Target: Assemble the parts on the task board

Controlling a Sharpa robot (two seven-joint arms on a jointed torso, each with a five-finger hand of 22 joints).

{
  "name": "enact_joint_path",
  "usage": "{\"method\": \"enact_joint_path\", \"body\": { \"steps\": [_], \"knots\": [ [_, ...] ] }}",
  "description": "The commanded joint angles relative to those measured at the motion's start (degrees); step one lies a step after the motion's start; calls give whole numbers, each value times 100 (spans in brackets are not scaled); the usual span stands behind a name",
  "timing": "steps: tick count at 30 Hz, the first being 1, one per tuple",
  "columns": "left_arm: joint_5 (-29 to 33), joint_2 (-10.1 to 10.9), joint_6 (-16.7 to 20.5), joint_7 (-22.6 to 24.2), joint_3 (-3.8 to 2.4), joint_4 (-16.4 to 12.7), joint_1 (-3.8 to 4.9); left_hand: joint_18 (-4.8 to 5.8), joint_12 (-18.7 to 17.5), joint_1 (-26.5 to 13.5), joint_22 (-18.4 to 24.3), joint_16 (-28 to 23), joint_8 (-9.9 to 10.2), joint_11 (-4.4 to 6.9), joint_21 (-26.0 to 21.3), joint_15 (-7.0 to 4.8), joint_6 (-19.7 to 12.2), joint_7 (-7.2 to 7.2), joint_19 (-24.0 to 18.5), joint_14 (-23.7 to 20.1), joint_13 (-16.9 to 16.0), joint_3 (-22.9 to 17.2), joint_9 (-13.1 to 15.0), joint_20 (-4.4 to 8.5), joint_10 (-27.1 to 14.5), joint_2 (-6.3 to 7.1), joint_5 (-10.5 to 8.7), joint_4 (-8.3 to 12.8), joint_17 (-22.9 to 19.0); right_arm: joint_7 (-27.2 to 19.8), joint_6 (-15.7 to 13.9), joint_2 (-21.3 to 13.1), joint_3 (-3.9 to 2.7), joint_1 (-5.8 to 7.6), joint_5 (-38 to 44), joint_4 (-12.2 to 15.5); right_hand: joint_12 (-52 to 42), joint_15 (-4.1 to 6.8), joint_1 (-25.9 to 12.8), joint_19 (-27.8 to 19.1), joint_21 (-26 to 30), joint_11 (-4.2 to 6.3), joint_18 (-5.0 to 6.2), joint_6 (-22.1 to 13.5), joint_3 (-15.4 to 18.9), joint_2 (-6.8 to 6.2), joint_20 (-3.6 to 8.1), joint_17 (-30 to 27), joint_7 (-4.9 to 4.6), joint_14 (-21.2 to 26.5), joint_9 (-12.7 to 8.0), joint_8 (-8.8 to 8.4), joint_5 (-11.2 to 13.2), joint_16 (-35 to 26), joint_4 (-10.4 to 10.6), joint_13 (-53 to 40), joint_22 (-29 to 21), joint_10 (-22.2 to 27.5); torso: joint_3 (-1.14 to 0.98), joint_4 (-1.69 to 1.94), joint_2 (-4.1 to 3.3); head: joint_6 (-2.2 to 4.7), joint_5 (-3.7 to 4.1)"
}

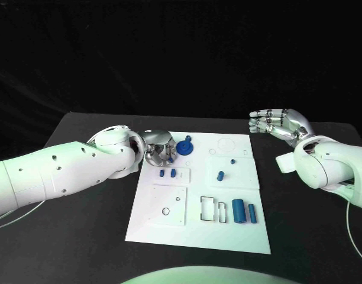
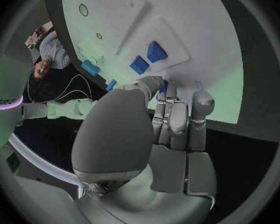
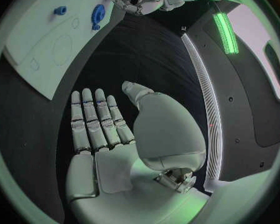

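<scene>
Parts are spread over the white task board (image 1: 232, 234) in the middle of the black table (image 1: 87, 133). The left robot hand (image 1: 157, 149) is held at the board's far left corner, just beside a round blue part (image 1: 185, 147); a small blue part is gripped by it. Two small blue blocks (image 1: 167, 173) lie just near of that hand. The right robot hand (image 1: 277, 123) is held off the board's far right corner, fingers apart, nothing in it. Two blue cylinders (image 1: 244, 212) lie near the board's near edge.

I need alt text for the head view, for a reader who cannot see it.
A white task board lies on a black table, with small blue parts on it. The left hand hovers at the board's far left edge; the right hand hangs open beside the board.
</scene>
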State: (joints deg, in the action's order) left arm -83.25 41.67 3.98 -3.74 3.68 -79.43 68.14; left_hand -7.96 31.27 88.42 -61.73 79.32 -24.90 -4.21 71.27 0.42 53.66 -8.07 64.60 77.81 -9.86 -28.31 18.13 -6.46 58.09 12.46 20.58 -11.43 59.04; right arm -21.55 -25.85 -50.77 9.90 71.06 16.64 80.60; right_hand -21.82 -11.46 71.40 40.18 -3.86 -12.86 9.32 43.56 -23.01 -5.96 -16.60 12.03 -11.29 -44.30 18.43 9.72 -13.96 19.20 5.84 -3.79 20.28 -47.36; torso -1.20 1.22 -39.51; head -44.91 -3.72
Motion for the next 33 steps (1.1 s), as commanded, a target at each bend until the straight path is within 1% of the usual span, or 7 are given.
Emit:
{"method": "enact_joint_path", "body": {
  "steps": [1,3,6,10,14,20,33],
  "knots": [
    [14,9,-114,-5,15,-15,-25,57,-77,-97,35,9,57,-31,-13,26,-66,-14,-38,16,15,24,-27,-8,-43,40,-21,4,-30,-48,88,0,-1,-5,44,3,-30,30,36,-29,-12,5,-25,21,19,-8,9,-5,-493,18,-5,34,-24,21,-12,8,-5,-13,5,2,-3,2,-3],
    [14,12,-113,-5,14,-18,-26,51,-130,-149,70,-26,118,-62,-43,50,-125,-34,-75,-38,31,28,-54,-21,-120,69,-18,-16,-142,-49,87,0,-1,-6,43,2,-30,30,36,-29,-12,5,-25,21,19,-8,9,-5,-493,18,-5,34,-24,21,-12,8,-5,-13,4,3,-3,4,-2],
    [15,13,-113,-8,14,-22,-27,48,-164,-199,87,-37,207,-87,-62,74,-217,-62,-94,-65,41,27,-94,-42,-161,104,-16,-36,-189,-50,84,1,-1,-7,43,2,-30,30,36,-29,-12,5,-25,21,19,-8,9,-5,-493,18,-5,34,-24,21,-12,8,-5,-13,2,3,-7,3,-3],
    [15,14,-107,-11,13,-22,-28,47,-175,-230,93,-40,258,-101,-71,86,-264,-78,-99,-77,43,28,-118,-55,-174,125,-15,-49,-211,-51,83,2,-1,-8,43,0,-30,30,36,-29,-12,5,-25,21,19,-8,9,-5,-493,18,-5,34,-24,21,-12,8,-5,-13,3,0,-4,2,-7],
    [16,15,-101,-19,13,-16,-28,44,-178,-253,101,-43,298,-110,-80,95,-300,-91,-106,-88,42,30,-138,-64,-178,140,-15,-60,-232,-50,83,3,-1,-8,43,-1,-30,30,36,-29,-12,5,-25,21,19,-8,9,-5,-493,18,-5,34,-24,21,-12,8,-5,-13,1,3,-4,0,-6],
    [26,21,-78,-32,13,-1,-29,41,-191,-281,114,-42,367,-128,-95,109,-364,-111,-114,-99,43,27,-174,-78,-210,167,-13,-72,-250,-50,78,4,-1,-9,43,-3,-30,30,36,-29,-12,5,-25,21,19,-8,9,-5,-493,18,-5,34,-24,21,-12,8,-5,-13,0,-2,-1,-3,-11],
    [42,38,-32,-66,12,16,-29,40,-193,-303,121,-36,459,-155,-107,134,-455,-139,-114,-110,33,27,-223,-101,-297,201,-10,-78,-274,-41,72,-1,-1,-9,43,-5,-30,28,32,-30,-12,3,-26,18,26,-8,8,-13,-495,26,-14,32,-24,22,-8,9,-14,-8,1,-1,-2,-4,-8]
  ]
}}
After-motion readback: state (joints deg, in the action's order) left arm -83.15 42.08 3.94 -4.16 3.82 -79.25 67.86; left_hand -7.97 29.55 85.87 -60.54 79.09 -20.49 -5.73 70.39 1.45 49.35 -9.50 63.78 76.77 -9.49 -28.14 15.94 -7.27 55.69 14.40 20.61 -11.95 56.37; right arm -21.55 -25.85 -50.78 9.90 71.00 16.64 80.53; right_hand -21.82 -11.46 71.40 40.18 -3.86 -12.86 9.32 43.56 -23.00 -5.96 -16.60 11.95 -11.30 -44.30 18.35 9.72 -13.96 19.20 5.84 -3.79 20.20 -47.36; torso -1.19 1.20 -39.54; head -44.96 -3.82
